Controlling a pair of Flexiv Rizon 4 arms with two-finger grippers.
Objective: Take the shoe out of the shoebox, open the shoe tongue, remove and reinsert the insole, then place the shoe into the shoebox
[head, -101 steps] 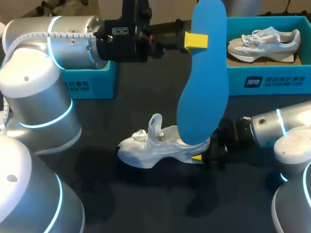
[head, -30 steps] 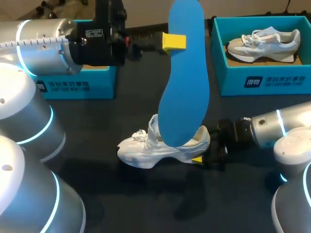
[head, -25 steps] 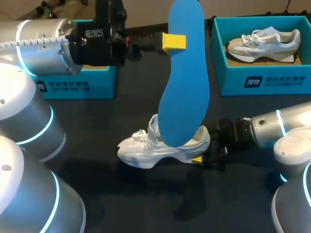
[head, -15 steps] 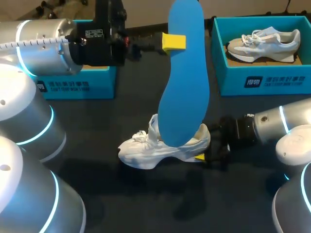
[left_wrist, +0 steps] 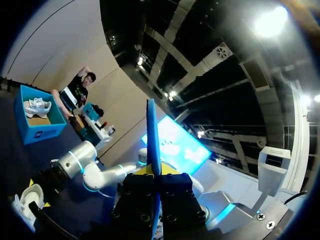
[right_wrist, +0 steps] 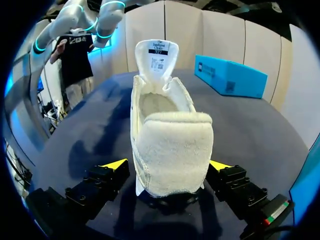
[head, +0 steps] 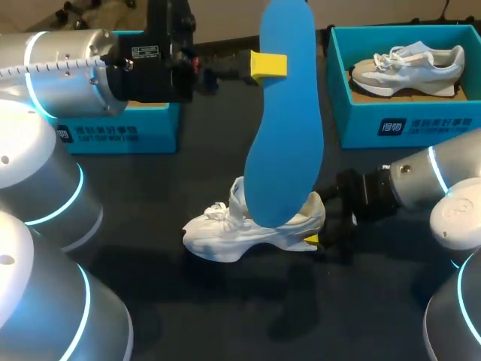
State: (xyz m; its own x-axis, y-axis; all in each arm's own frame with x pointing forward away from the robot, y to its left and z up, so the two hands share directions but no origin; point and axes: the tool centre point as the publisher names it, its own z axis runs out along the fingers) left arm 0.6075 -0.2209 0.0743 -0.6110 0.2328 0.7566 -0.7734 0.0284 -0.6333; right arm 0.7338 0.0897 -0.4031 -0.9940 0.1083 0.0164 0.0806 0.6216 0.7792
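A white shoe stands on the dark table with its tongue pulled up. A blue insole hangs upright over it, its lower end well above the shoe's opening. My left gripper is shut on the insole's edge near its upper end. In the left wrist view the insole shows edge-on between the fingers. My right gripper is open at the shoe's heel. In the right wrist view the heel sits between the two spread yellow tips of that gripper, and I see no contact.
A teal shoebox at the back right holds a grey-and-white shoe. Another teal box stands at the back left, partly hidden by my left arm; it also shows beyond the shoe.
My right arm has shifted slightly toward the far side, its gripper staying at the heel. The left arm and the insole have held still over the last second.
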